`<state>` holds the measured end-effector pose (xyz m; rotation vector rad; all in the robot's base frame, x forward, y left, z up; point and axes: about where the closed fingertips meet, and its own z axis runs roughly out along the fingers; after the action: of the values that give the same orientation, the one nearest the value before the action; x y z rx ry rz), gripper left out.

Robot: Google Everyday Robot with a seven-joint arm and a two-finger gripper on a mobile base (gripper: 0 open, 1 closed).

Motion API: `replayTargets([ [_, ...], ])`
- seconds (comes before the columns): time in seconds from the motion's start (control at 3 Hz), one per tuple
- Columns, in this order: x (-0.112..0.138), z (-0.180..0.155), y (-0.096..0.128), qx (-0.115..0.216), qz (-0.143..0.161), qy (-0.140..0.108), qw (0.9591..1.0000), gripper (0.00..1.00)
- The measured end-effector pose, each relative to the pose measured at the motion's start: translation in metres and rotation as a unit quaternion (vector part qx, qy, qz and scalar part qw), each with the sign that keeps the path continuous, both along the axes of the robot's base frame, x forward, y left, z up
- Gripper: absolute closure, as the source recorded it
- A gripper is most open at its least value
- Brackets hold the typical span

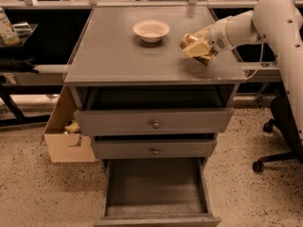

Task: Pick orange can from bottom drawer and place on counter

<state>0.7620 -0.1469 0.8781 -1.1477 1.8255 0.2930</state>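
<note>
While the bottom drawer (154, 189) stands open, the hand (195, 45) lets go of the orange can (207, 58) at the worktop's (118, 56) right side, near the white bowl (151, 30).
</note>
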Motion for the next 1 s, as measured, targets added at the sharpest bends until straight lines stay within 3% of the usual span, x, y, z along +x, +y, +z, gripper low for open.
replayTargets([
  [0.33, 0.004, -0.003, 0.001, -0.003, 0.0, 0.01, 0.9999, 0.06],
  [0.67, 0.004, -0.01, -0.003, 0.0, -0.006, 0.027, 0.9996, 0.0],
  [1.0, -0.004, 0.006, -0.017, 0.017, -0.027, 0.012, 0.9994, 0.0],
])
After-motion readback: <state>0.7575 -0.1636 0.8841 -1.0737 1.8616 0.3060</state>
